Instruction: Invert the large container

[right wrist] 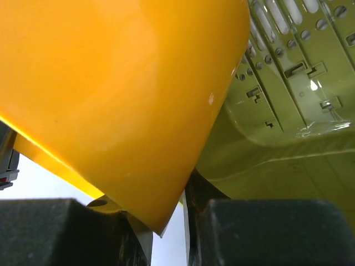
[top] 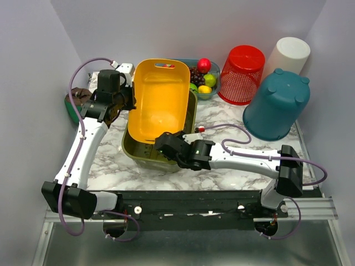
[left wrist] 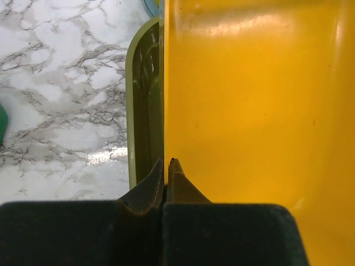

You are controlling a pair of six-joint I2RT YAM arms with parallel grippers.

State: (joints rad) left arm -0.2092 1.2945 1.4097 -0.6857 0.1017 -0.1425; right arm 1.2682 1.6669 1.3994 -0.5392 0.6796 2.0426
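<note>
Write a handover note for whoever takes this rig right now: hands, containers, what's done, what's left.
Left hand: shut on the left rim of the yellow plastic tub.
Right hand: shut on the tub's near edge.
Yellow tub: raised and tilted, opening facing up, its near end above the olive-green plastic crate, which sits upright on the marble table.
Done: two-handed grasp, tub partly tipped.
Left: finish the rotation until the opening faces down, set it down, release.
</note>
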